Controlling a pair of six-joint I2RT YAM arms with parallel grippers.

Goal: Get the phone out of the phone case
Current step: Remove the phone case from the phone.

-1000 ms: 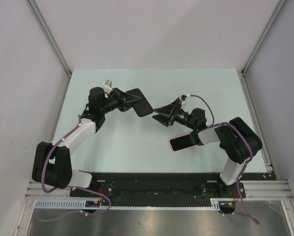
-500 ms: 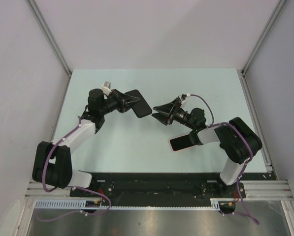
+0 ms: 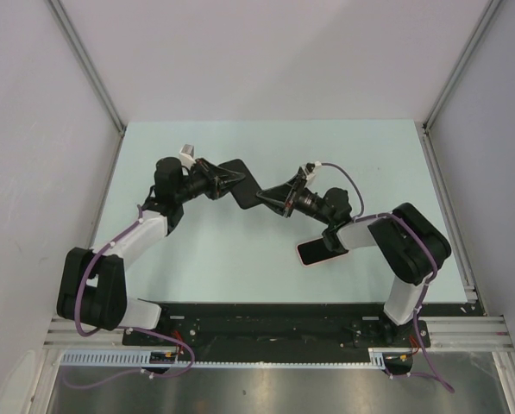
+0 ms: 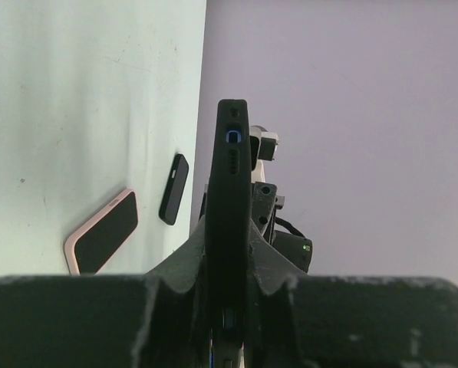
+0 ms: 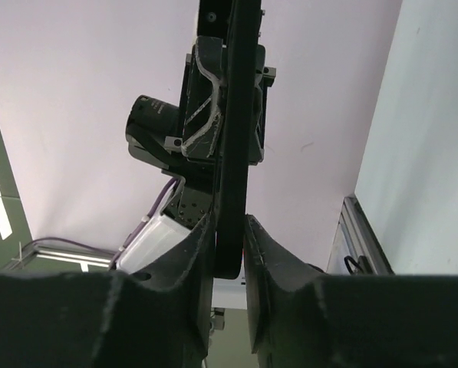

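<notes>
A black phone in its black case (image 3: 241,179) is held in the air above the table between both arms. My left gripper (image 3: 224,177) is shut on its left end. In the left wrist view the case's edge (image 4: 229,192) stands upright between the jaws of that gripper (image 4: 229,284). My right gripper (image 3: 261,198) is closed on the opposite lower end. In the right wrist view the dark edge (image 5: 236,115) runs up from between the fingers of that gripper (image 5: 230,245), with only a sliver of gap on one side.
A phone in a pink case (image 3: 319,250) lies screen-up on the pale green table (image 3: 214,250) under the right arm; it also shows in the left wrist view (image 4: 102,234). A small dark flat thing (image 4: 173,188) lies beyond it. Grey walls enclose the table.
My right gripper has moved left to the black phone's free end and closed its jaws onto it. The left gripper has held the phone nearly still.
</notes>
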